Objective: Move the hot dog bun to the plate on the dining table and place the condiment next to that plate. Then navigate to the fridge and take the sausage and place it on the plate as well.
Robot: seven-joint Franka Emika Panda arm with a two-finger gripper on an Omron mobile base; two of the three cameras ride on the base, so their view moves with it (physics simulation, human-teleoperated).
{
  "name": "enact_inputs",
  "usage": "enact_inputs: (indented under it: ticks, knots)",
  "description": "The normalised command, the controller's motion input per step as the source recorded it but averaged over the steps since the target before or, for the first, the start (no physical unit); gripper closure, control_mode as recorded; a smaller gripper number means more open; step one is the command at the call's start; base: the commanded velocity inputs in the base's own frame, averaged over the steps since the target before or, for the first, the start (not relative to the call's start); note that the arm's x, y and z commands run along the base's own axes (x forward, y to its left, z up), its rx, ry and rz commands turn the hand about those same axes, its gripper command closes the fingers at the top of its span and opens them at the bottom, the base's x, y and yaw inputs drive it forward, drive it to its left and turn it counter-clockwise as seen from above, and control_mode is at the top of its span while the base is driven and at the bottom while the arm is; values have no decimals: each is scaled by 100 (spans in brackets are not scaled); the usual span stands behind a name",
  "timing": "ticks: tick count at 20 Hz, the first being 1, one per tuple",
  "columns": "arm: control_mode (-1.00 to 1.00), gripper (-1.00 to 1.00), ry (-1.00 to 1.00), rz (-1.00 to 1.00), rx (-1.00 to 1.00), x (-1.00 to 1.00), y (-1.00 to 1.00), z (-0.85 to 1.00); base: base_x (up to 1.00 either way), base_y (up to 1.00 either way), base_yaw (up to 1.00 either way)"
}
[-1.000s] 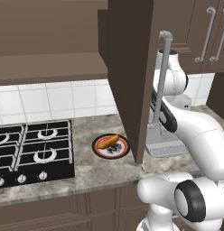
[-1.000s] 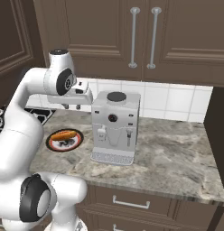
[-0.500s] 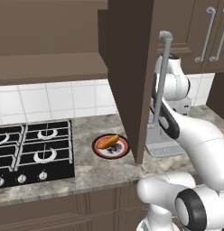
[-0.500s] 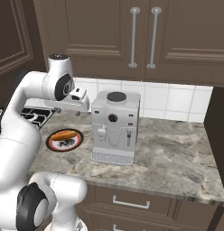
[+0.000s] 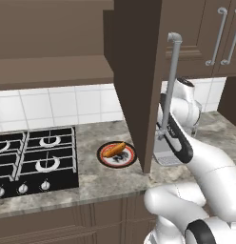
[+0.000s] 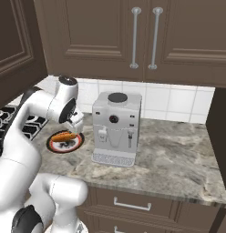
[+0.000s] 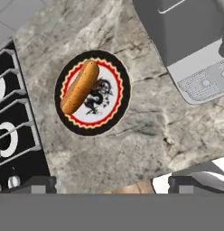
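Observation:
The hot dog bun is orange-tan and lies on the left half of a white plate with a red rim and dark centre, on the stone counter. It also shows in both base views, the bun and bun on that patterned plate. My gripper hangs open above the counter, just off the patterned plate's edge, with nothing between its fingertips. In the right base view the gripper hovers a little above and right of the bun. The blue plate, dining table, condiment, fridge and sausage are out of view.
A grey coffee machine stands on the counter right of the patterned plate. A black gas hob lies to its left. An open brown cabinet door hangs over the counter, close beside my arm. Tiled wall behind.
My hand has come down from cabinet height toward the counter over the patterned plate, and its jaws have spread wide. The bun has not moved.

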Motion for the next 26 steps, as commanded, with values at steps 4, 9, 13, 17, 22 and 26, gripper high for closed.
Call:
enact_inputs:
  ticks: [4, 9, 13, 17, 22, 26]
  knots:
    - [-100, -100, 9, -28, 12, 0, 25, -58, 0, 0, 0]
    - [-100, -100, 4, -17, 17, 0, 5, -58, 0, 0, 0]
    - [-100, -100, 0, -6, 0, 18, 3, -30, 0, 0, 0]
    - [-100, -100, 0, -2, 0, 45, 17, -17, 0, 0, 0]
    - [-100, -100, 0, 0, 0, 41, 10, -6, 0, 0, 0]
    - [-100, -100, 7, 0, 0, 47, 11, 0, 0, 0, 0]
